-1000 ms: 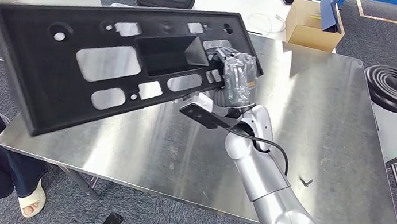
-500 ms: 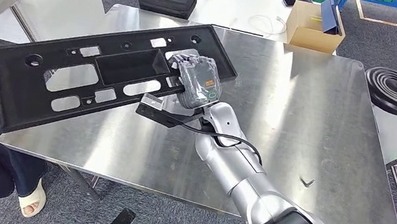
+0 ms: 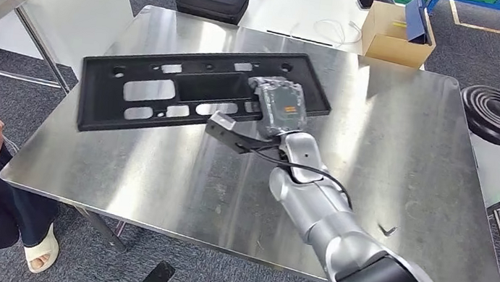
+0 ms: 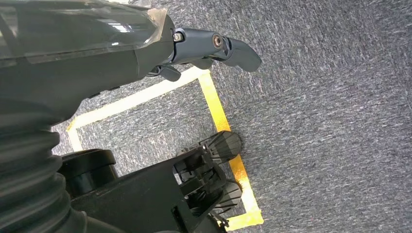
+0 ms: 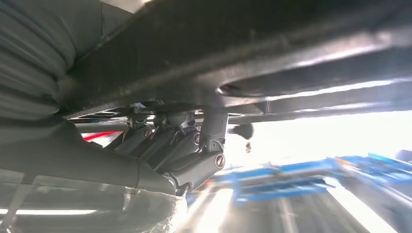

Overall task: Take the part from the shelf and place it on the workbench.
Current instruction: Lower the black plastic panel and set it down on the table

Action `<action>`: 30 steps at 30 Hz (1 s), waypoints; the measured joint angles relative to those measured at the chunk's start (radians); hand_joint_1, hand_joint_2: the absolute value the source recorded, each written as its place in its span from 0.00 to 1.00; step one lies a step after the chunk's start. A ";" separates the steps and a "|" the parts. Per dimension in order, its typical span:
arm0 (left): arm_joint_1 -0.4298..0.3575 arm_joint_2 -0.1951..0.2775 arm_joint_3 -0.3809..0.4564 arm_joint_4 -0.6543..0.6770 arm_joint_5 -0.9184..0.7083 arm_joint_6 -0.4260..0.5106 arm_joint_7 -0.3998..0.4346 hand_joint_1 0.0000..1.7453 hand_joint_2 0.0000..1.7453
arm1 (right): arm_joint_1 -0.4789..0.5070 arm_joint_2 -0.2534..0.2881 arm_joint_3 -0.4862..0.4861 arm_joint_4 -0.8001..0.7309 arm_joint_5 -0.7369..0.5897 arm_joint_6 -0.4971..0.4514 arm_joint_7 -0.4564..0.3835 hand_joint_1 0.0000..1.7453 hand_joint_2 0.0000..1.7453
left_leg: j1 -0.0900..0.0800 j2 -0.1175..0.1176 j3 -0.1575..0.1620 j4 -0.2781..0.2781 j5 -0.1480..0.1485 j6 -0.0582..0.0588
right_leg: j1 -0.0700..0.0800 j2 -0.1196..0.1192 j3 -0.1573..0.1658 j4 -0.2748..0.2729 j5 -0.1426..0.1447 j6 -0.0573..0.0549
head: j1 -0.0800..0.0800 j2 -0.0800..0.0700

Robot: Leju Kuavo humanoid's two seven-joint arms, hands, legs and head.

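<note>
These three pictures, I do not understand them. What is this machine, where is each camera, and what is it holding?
It is a humanoid robot with two silver arms. The head view looks down on a steel workbench. The right hand grips a long black part lying low over the bench; whether it rests flat is unclear. The right wrist view shows that hand's fingers curled under the part, seen from below. The left wrist view shows the left hand hanging over grey carpet, holding nothing. A cardboard box stands behind.
</note>
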 joint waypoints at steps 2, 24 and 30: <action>0.000 0.000 -0.002 0.000 0.004 0.000 -0.002 0.00 1.00 | -0.014 -0.047 -0.019 0.025 0.026 0.023 0.052 0.89 1.00 | 0.000 0.000 0.000 0.000 0.000 0.000 | 0.000 0.000 0.003 0.000 0.000 0.000 | 0.000 0.000; 0.008 0.000 -0.014 0.000 0.018 0.038 0.002 0.00 1.00 | 0.056 -0.387 -0.194 0.144 0.049 0.075 0.183 0.00 0.00 | -0.002 0.000 -0.001 0.002 0.000 0.002 | -0.001 -0.001 0.009 0.000 0.001 0.002 | 0.000 0.000; 0.009 0.000 -0.014 0.000 0.024 0.025 0.017 0.00 0.00 | 0.066 -0.391 -0.208 0.149 0.054 0.075 0.181 0.00 0.00 | -0.002 -0.001 -0.001 0.002 0.000 0.002 | -0.001 -0.001 0.009 0.000 0.001 0.002 | 0.000 0.000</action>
